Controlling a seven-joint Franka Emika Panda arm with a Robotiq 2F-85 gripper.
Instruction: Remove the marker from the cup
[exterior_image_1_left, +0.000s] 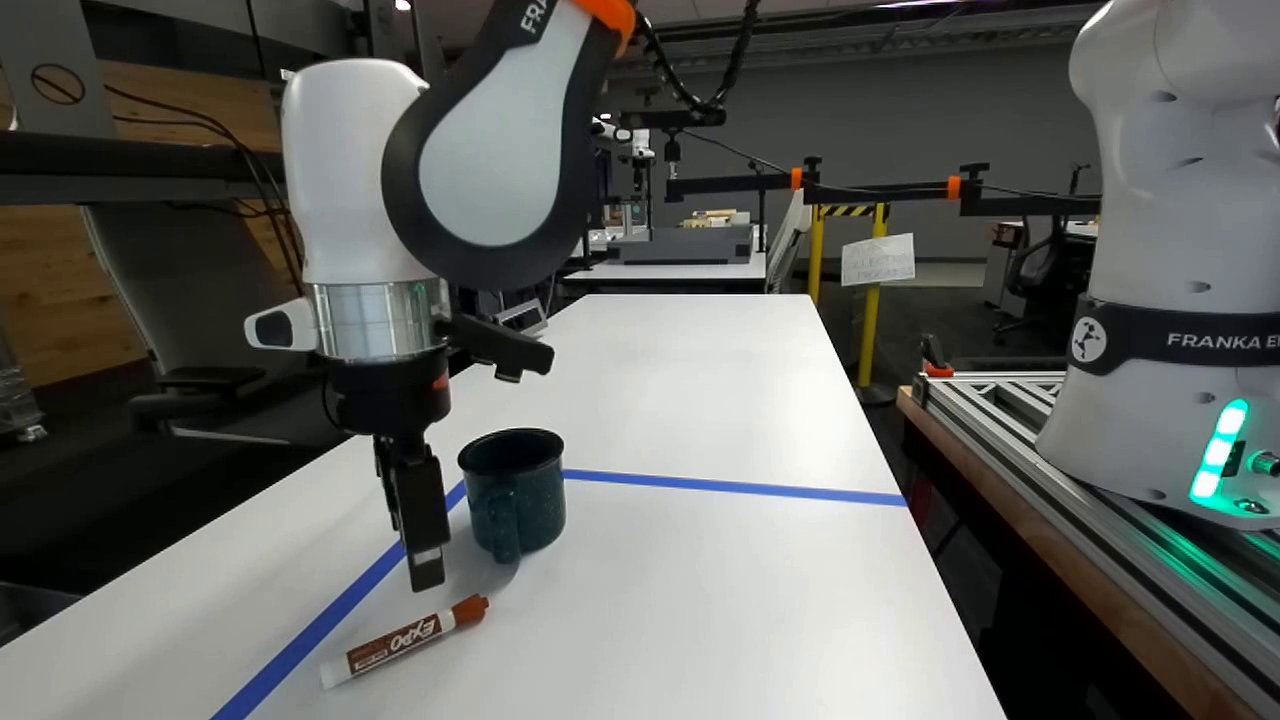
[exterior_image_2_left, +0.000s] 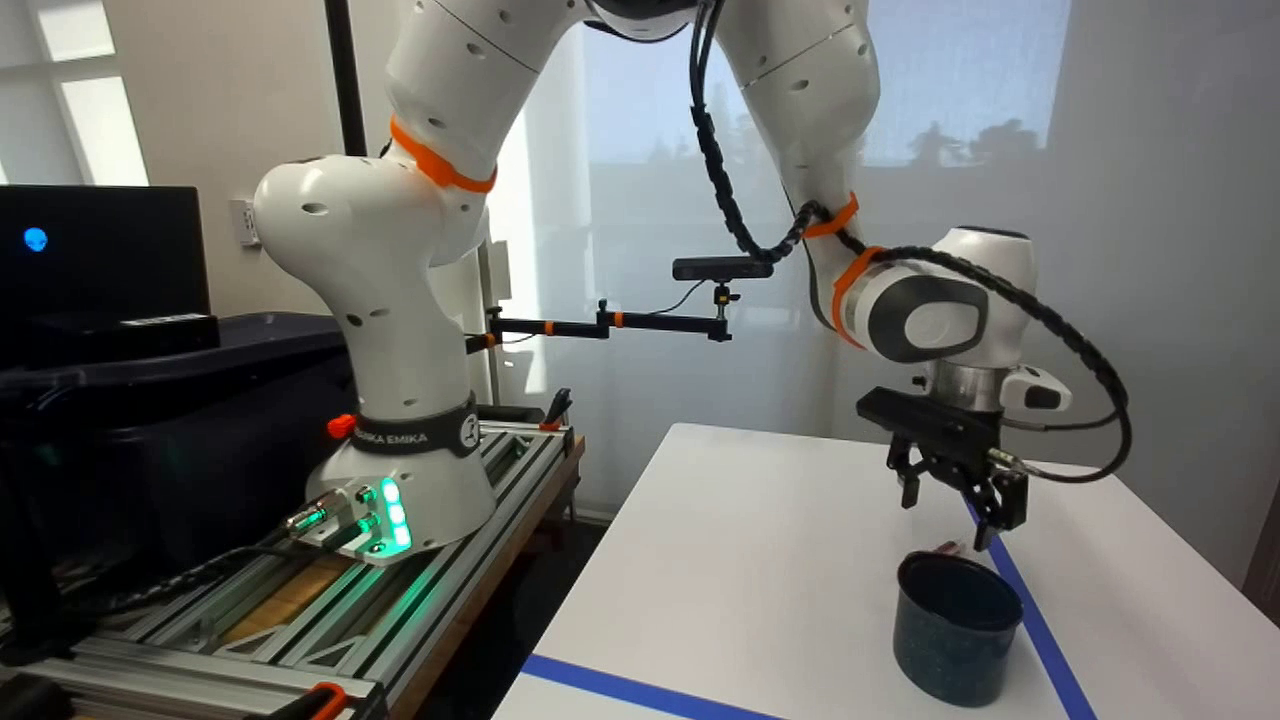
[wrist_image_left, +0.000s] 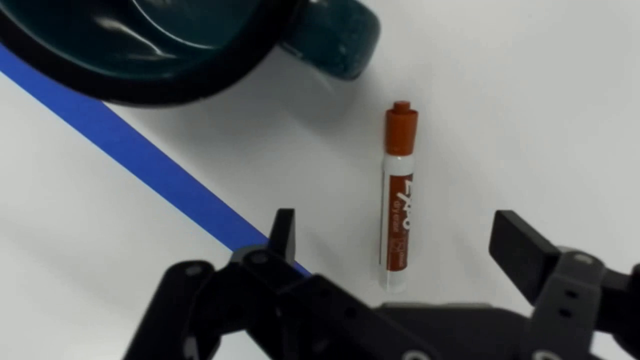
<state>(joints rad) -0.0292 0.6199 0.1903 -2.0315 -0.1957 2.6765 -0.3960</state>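
The marker (wrist_image_left: 398, 210), with a reddish-brown cap and label and whitish body, lies flat on the white table beside the cup. It shows in an exterior view (exterior_image_1_left: 405, 640) and is mostly hidden behind the cup in an exterior view (exterior_image_2_left: 948, 548). The dark teal cup (exterior_image_1_left: 530, 510) stands upright, also seen in an exterior view (exterior_image_2_left: 955, 645); its dark rim (wrist_image_left: 150, 92) and handle are at the top left of the wrist view. My gripper (wrist_image_left: 395, 235) is open and empty above the marker, its fingers apart on either side of it, pointing down (exterior_image_1_left: 415, 555) (exterior_image_2_left: 948, 515).
Blue tape lines (exterior_image_1_left: 730, 487) (wrist_image_left: 165, 175) run across the white table (exterior_image_1_left: 700, 400), close by the cup. The arm's base (exterior_image_2_left: 400, 490) stands on a metal-railed bench alongside the table. A chair (exterior_image_1_left: 190, 290) stands beyond the table edge.
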